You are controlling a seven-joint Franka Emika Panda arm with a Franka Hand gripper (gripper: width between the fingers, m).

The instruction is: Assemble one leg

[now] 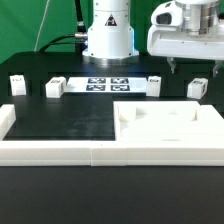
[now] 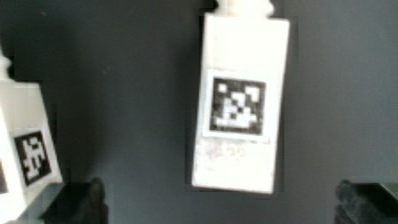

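The gripper (image 1: 192,68) hangs wide open and empty. The leg (image 2: 240,100) lies flat on the table (image 2: 125,80) below it, in line with the gap between its fingers (image 2: 71,200). The leg is probably light, stiff, smooth plastic, so grip it mid-length across the narrow sides.

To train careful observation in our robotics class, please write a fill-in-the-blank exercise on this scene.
1. The gripper has its jaws ____.
2. The leg carries a tag printed in black and ____.
3. The white panel lies toward the exterior view's ____.
Missing words: open; white; right.
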